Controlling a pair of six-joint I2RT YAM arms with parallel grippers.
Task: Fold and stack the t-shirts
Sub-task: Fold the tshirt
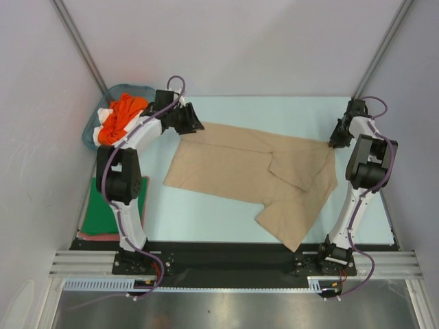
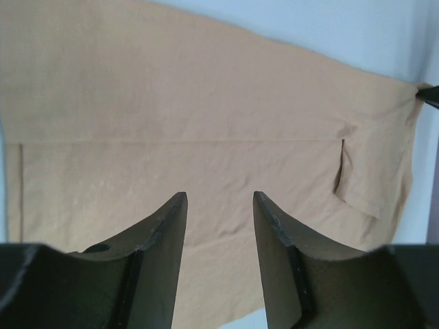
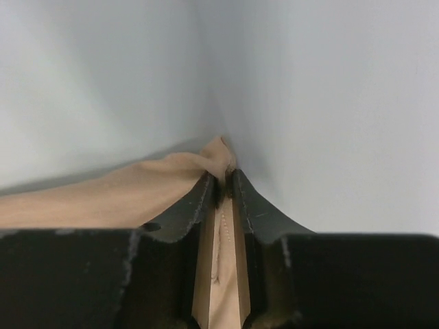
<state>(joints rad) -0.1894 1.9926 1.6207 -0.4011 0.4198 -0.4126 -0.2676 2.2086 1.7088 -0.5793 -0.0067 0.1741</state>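
Your tan shirt (image 1: 233, 168) lies spread across the table (image 1: 206, 223), mostly flat, with one sleeve folded over near the middle and the lower right part reaching toward the near edge.

Your right gripper (image 3: 225, 178) is clamped on the tan shirt's far right corner. The wrist view shows cloth pinched between the two fingers (image 3: 195, 205) and bunched just past their tips.

Your left gripper (image 2: 219, 205) sits at the shirt's far left corner with its fingers apart and nothing between them; the cloth shows through the gap, lying below.

Off to the far left, the basket (image 1: 127, 87) holds an orange shirt (image 1: 123, 113) heaped on top, with a white shirt (image 1: 103, 115) showing at its left side. Beside the left arm's base a green shirt (image 1: 110, 209) lies flat on the table's left edge, with a reddish shirt (image 1: 92, 236) showing under its near side.
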